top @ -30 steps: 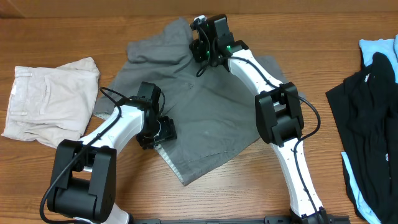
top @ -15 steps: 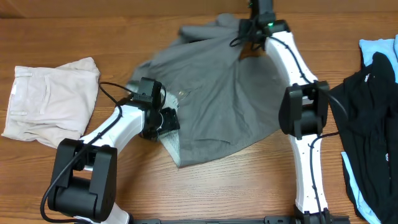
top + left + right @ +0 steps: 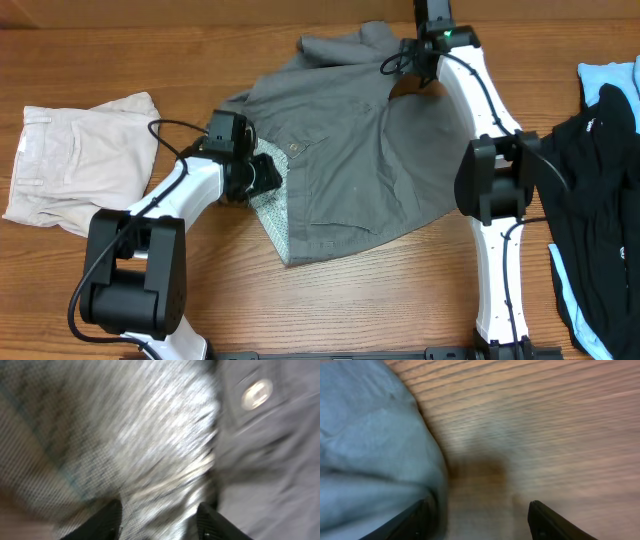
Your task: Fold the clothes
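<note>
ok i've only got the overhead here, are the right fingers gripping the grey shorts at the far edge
observer: no, the right wrist view shows the right fingers apart with bare table between them, the grey shorts beside one finger
operator: and the left ones
observer: the left wrist view is blurred, but the left fingers stand apart over the pale patterned lining
operator: anything else there
observer: a metal button on the darker grey cloth just past the lining

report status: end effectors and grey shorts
Right end effector open, at far edge of grey shorts. Left end effector over patterned lining, grip unclear. Cream shorts, black garment lie apart.
</note>
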Controlling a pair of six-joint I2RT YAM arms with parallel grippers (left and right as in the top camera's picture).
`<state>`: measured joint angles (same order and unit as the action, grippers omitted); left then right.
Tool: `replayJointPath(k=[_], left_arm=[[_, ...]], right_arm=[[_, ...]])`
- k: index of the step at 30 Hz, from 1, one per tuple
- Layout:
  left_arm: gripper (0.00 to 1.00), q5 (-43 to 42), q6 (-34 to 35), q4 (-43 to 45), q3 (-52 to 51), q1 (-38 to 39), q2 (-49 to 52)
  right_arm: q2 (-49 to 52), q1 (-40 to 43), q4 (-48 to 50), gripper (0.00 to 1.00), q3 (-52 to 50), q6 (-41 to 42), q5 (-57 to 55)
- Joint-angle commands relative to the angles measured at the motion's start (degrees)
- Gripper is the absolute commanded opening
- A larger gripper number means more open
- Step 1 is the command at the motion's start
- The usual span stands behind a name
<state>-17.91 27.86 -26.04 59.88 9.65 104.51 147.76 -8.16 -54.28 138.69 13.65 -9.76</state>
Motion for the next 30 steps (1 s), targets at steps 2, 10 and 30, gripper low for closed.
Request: replayJointPath(k=[2,10,30], left_arm=[[0.57,-8.31,-1.90,7.30,3.23,0.59,1.03],[0.59,-2.89,8.90,11.41,3.19,2.64,3.96],[0.41,-13.64,13.51,35.12,3.32,4.90,13.00]], right_arm=[[-13.40,2.21,-5.07,0.70,2.03,0.15,-4.00],[-18.97,7.41,-14.36,0.73,2.03,1.44,-3.69],[-19.32,9.29,-17.62,0.73,2.03,1.42,-3.72]])
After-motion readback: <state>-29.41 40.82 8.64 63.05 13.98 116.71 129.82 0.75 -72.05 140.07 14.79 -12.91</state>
